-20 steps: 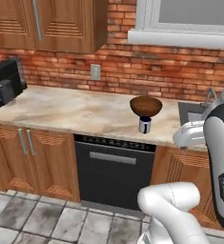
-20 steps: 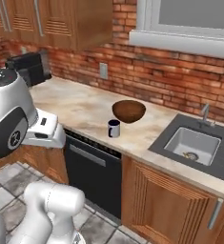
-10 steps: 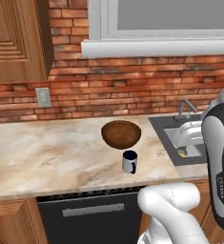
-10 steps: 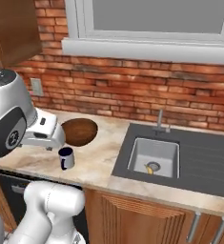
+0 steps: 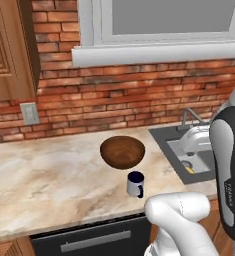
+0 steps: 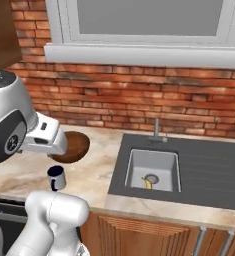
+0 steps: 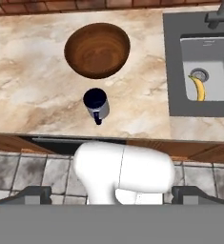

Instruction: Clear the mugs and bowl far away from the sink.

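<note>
The brown bowl [image 5: 122,151] [image 7: 97,50] sits on the marble counter left of the sink [image 5: 161,137] [image 6: 120,170] [image 7: 174,71]. The hand partly covers the bowl [image 6: 75,147] in the right base view. A white mug, dark blue inside [image 5: 135,184] [image 6: 56,177] [image 7: 96,104], stands upright just in front of the bowl, near the counter's front edge, handle toward that edge. My gripper [image 7: 112,194] hangs high above the counter's front edge, open and empty, well clear of both.
A yellow banana [image 7: 198,88] [image 6: 147,183] lies by the drain in the basin. The faucet [image 6: 156,130] [image 5: 188,117] rises at the sink's back. Brick wall and window run behind. A dark dishwasher front [image 5: 89,242] is under the counter.
The whole picture has shifted: the base has driven right and closer, bringing the sink into full view. Bowl and mug keep their places on the counter. The gripper stays open.
</note>
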Controlling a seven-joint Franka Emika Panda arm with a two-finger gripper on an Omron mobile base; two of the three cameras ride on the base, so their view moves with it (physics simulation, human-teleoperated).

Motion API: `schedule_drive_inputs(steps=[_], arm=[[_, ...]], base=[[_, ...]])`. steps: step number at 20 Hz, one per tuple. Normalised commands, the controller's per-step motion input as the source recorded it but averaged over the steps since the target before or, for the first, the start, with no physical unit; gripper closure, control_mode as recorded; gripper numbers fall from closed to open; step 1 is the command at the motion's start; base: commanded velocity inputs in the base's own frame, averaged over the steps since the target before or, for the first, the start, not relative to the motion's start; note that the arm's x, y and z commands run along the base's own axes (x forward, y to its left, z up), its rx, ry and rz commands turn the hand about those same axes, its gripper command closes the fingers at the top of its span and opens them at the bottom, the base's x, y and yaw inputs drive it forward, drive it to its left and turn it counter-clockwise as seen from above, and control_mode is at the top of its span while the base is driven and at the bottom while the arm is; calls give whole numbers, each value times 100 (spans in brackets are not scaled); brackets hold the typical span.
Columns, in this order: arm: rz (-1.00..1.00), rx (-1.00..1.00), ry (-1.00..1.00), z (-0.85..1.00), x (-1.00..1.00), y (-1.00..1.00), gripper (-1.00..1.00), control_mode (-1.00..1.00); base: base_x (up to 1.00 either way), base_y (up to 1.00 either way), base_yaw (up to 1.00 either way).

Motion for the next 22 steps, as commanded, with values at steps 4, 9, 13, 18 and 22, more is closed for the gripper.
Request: schedule_drive_inputs(steps=[4, 9, 13, 18, 22], arm=[[0, 0, 0, 0, 0, 0, -100, 100], [0, 0, 0, 0, 0, 0, -100, 100], [0, 0, 0, 0, 0, 0, -100, 100], [0, 0, 0, 0, 0, 0, -100, 100], [7, -12, 18, -25, 5, 42, -100, -100]], base=[[44, 3, 30], [73, 1, 48], [63, 0, 53], [32, 1, 43], [0, 0, 0]])
